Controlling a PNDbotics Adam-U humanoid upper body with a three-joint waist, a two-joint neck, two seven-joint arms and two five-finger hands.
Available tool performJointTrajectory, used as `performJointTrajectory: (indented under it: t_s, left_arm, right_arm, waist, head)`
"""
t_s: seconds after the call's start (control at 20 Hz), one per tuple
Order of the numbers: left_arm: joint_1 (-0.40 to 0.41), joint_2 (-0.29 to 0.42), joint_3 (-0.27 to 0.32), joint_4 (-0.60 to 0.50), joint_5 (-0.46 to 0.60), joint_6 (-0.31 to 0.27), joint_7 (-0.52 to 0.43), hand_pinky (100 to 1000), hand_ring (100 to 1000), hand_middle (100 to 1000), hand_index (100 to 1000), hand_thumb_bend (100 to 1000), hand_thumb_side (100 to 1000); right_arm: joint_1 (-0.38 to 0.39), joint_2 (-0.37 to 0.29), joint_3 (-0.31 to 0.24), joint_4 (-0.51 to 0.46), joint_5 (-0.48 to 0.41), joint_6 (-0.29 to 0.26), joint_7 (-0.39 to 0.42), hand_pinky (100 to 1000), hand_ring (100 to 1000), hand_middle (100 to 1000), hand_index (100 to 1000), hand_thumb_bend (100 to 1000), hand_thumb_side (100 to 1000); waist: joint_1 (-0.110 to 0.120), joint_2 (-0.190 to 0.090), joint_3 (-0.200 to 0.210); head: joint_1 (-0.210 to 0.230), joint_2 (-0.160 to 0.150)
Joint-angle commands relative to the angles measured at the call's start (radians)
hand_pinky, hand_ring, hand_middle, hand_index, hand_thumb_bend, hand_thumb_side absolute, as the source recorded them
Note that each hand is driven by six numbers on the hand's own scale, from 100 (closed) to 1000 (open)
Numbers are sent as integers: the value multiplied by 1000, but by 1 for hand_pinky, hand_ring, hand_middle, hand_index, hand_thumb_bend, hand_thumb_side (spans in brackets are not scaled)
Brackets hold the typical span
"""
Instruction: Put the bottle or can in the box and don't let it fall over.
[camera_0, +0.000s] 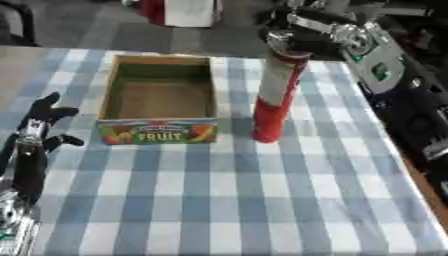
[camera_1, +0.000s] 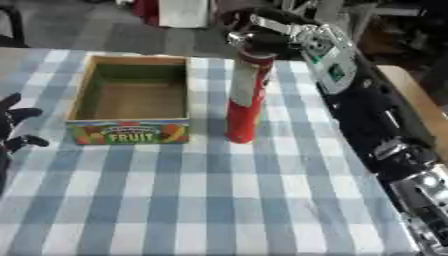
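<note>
Red and white, the tall can (camera_0: 276, 97) was upright on or just above the blue-checked cloth of the bench (camera_0: 262, 200), just beside the right wall of the cardboard box (camera_0: 159, 95) and not inside it. The box, with a fruit label on its near wall, sat toward the far left part of the bench, and its inside showed only bare cardboard. So the main step of the task was not yet done: the can was outside the box.

At the top of the can was the right hand (camera_1: 262, 37), reaching in from the far right side. Its fingers were spread at the upper end of the can, so the grasp was not yet made. The base of the can looked to be on the cloth or only barely above it; I could not tell which.

What was left, in my judgement, was to grasp the can, lift it over the box wall, move it to the left, and set it down flat on the box floor so that it stays upright. Because the can was tall and narrow, it could easily tip.

The left hand (camera_0: 39, 122) rested idle near the left edge of the bench, its fingers spread and holding nothing.
</note>
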Motion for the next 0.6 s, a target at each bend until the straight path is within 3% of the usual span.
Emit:
performJointTrajectory:
  t_s: [0.05,0.6]
  left_arm:
    - [-12,11,-1,-21,2,0,-3,546,928,703,954,353,988]
    - [-12,10,-1,-21,2,0,-3,546,928,703,954,353,988]
  right_arm:
    - [-24,-9,-6,-3,9,-3,10,848,905,901,1000,100,1000]
    - [-16,-8,0,5,37,-6,46,855,908,906,1000,100,1000]
  waist:
    - [5,-17,0]
    - [6,-17,0]
  head:
    - [-20,-19]
    - [-39,-25]
